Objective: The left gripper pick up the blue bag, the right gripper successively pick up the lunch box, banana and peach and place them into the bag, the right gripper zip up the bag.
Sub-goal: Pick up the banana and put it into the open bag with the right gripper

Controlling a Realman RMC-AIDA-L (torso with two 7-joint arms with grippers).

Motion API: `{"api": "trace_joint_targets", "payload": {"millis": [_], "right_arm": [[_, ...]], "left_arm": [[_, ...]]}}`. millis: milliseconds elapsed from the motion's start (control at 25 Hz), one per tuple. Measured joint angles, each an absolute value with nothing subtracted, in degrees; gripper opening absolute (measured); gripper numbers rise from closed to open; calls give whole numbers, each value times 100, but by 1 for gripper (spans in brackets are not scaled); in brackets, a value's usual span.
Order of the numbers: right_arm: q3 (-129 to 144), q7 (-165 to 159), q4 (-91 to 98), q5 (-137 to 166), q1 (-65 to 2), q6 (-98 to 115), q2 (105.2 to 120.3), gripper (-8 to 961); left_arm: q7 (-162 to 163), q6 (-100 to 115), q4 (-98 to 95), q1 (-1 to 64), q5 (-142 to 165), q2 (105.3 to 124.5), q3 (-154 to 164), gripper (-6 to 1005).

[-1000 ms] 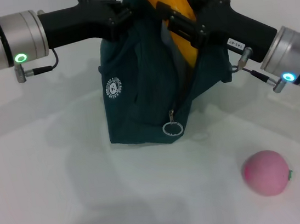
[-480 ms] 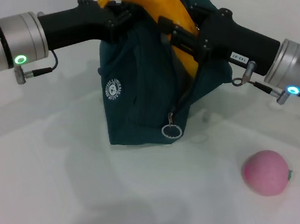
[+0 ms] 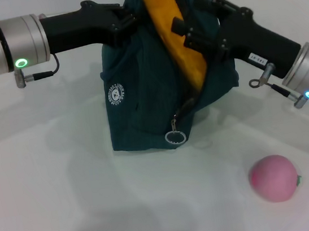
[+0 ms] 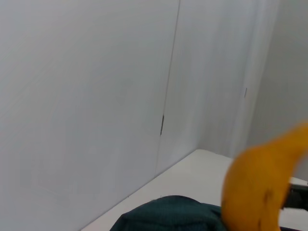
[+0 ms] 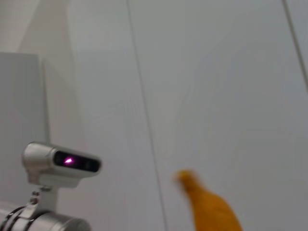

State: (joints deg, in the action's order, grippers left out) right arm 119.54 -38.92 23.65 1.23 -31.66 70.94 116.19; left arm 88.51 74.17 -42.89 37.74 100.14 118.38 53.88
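**Blue bag held upright, banana standing in its mouth, peach on counter**

Blue bag point(image 3: 147, 99): dark teal fabric tote, standing on the white counter point(image 3: 69, 206) near the middle of the head view. A small round white logo sits on the side panel facing the robot's left. The long zipper runs down the near corner, unzipped along its upper part, ending in a metal ring pull point(image 3: 174, 138) that hangs just above the counter. The top edge of the fabric also shows in the left wrist view.

Left claw point(image 3: 128, 21): black, on a silver wrist with a green light, reaching in from the robot's left and clenched on the bag's upper edge, holding the mouth up.

Banana point(image 3: 175, 33): long, yellow-orange, steeply tilted, its lower part down inside the bag's opening and its upper part rising out of the top of the head view. Its blurred end shows in both wrist views.

Right claw point(image 3: 189, 31): black, on a black and grey arm coming from the robot's right, opening beside the banana at mid-length, right at the bag's mouth.

Peach point(image 3: 274, 178): round, pink, with a tiny green stem spot on the side, lying on the counter well apart from the bag, on the robot's right.
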Motion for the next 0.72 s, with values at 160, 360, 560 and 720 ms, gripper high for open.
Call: {"api": "trace_joint_targets", "payload": {"millis": [160,360,560,720], "right_arm": [[11904,-3652,2374,-50,-3090,7103,11619,721],[11708,-3477,2376,-109,-3004,7236,11619,715],[11236,-3359,2376,-119,-2894,7396,11614,710],[11151,-3317,2327,-119,-2956,7255,11596,708]], "left_arm": [[8858,7419,-4289,3776,10031,11838,5378,111],[8862,7449,-4326,3756,10032,11838,5360,111],[8829,7572,-4336,3707,9865,11809,5338,111],[8828,7711,-4340,3705,9697,11741,5334,111]]}}
